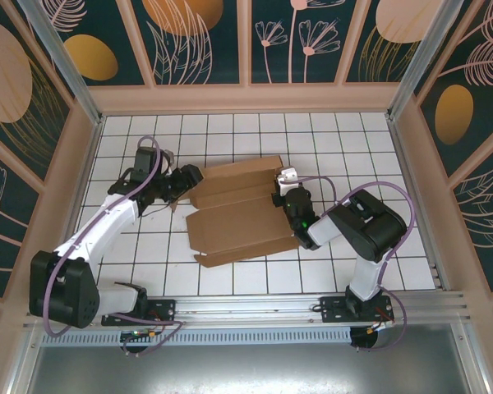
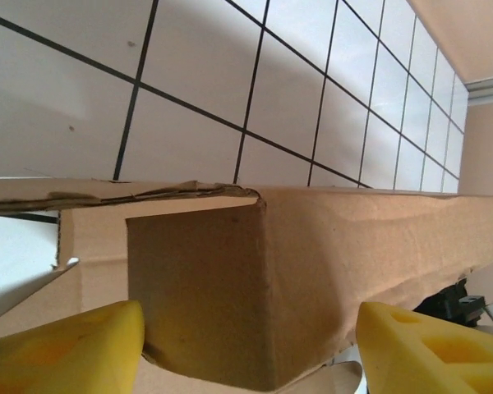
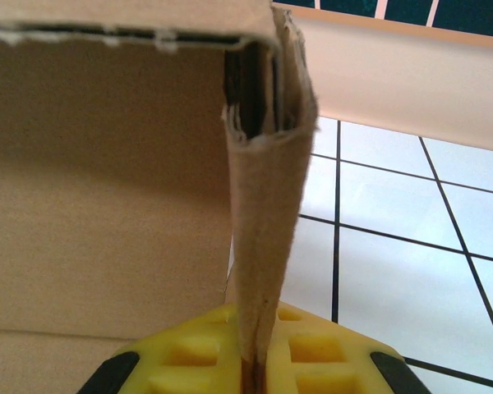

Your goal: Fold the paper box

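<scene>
Starting with the top external view, the paper box is seen lying near the middle of the white tiled counter, partly folded. Its broad near panel is laid flat, while the far portion is raised into a long, low wall running from left to right. The left hand is positioned at the far left end of the box, and the right hand is set against its right edge. Both arms are angled inward from their bases at the near edge of the counter.

In the left wrist view, a raised corner of the paper box is shown close to the camera, with a short end flap folded in beside the long wall. The upper edge of the cardboard is creased and slightly torn. The two yellow pads are spread wide, one at each side of this corner. The left hand is therefore released around the box end. Whether either pad touches the cardboard cannot be told. The tiled counter is visible beyond the wall.

In the right wrist view, a doubled strip of cardboard wall is seen edge-on, running from the top of the box down between the yellow pads. The pads are pressed together on it, so the right hand is clenched on the paper box. An inner face of the box occupies the left side, and the counter lies to the right.
</scene>
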Tool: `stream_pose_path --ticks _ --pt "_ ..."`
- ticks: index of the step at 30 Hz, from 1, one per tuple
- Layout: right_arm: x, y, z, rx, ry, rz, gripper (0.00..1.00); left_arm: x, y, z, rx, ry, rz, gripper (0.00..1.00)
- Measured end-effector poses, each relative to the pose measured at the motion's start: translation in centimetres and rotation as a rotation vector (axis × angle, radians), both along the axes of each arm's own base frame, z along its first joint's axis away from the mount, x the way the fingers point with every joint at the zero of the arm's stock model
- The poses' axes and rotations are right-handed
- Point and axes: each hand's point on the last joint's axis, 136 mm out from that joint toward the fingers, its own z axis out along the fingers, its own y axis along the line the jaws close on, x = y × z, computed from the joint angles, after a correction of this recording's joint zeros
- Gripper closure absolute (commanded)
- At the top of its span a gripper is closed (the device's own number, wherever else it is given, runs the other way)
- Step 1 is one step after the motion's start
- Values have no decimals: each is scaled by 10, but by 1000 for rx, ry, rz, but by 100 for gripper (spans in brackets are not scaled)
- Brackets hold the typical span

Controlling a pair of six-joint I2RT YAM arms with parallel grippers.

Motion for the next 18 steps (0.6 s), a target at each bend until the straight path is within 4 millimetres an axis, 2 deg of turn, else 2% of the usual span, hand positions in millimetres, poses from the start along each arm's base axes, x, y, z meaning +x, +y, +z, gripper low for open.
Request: stream_pose_path --ticks 7,13,18 --pt "0 0 0 4 1 -1 92 11 -4 9 -43 -57 16 53" --pt "0 0 0 13 3 -3 94 24 -4 11 -61 -100 46 77" --pt "0 -2 0 23 6 -14 95 40 -7 12 -111 -126 59 86"
